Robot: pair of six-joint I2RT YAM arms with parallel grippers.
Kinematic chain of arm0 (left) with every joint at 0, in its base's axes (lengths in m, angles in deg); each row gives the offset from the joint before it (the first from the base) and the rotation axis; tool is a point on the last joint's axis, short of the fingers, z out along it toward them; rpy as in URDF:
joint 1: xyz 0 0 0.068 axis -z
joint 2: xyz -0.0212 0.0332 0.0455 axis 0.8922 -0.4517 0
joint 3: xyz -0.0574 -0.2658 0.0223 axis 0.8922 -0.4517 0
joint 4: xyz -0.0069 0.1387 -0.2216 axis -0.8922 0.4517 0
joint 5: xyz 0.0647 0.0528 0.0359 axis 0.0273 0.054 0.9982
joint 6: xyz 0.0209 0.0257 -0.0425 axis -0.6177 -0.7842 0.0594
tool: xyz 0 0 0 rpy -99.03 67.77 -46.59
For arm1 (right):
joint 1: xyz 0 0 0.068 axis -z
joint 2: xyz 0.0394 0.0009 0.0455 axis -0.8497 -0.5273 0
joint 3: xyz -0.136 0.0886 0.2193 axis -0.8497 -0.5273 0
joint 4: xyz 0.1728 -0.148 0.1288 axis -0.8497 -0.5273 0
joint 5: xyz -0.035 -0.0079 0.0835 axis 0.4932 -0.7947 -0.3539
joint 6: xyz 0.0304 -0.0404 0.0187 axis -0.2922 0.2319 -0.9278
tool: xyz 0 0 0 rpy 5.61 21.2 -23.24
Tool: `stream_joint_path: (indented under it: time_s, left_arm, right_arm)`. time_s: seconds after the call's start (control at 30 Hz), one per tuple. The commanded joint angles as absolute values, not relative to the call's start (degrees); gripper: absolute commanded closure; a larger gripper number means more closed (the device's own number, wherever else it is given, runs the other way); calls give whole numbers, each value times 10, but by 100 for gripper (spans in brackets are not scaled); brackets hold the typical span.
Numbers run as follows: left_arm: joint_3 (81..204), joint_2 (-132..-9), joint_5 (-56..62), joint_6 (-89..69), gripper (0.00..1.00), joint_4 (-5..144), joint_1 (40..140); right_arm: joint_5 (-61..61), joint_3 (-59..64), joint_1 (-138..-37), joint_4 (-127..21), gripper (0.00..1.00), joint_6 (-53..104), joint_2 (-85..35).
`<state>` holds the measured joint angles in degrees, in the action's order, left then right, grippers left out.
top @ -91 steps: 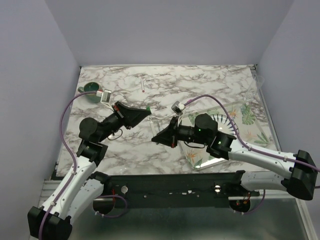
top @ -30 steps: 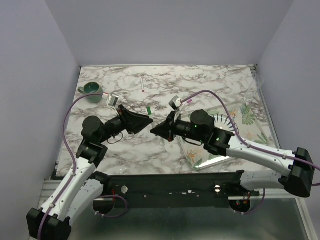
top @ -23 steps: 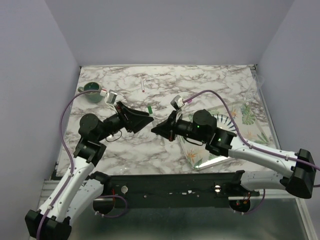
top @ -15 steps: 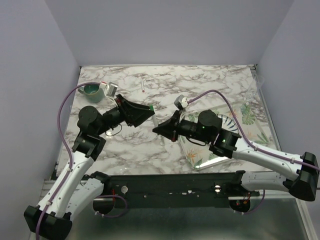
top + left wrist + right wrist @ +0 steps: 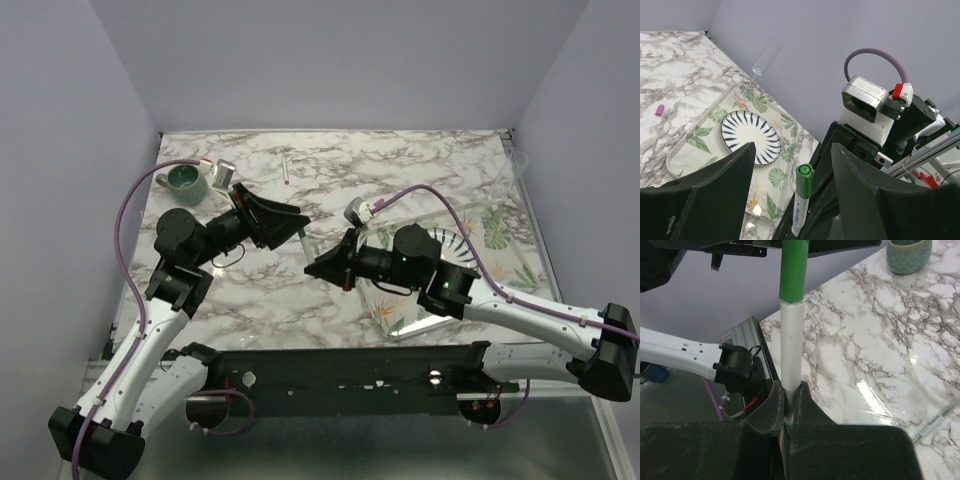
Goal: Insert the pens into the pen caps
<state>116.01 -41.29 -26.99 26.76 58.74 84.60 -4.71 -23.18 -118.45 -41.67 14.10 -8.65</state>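
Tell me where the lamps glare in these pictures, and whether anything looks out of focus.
Top external view: even light, soft shadows, one bright glint on the tray. Left wrist view: the left end effector is dark and soft-edged up close; the green-capped pen is sharper. Right wrist view: white glare streaks the marble table; the right end effector looks blurred.

Pen within wide gap of left tool

Pretty glossy white-and-grey marble-look tabletop, smooth white plastic pen with a shiny green cap, glazed teal ceramic mug.
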Motion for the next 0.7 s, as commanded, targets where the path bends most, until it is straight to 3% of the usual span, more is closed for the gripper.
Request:
stream_joint_path:
  time_s: [0.0, 0.2, 0.67]
  left_arm:
    - [1164, -406, -277, 267, 32, 564, 848]
    - [1159, -405, -280, 271, 43, 557, 848]
    - [1133, -395, -301, 268, 43, 549, 848]
  right_arm:
    - [-60, -242, -1188, -403, 99, 139, -82]
    - [-58, -241, -1188, -405, 99, 138, -81]
    - [-54, -238, -1189, -400, 99, 130, -93]
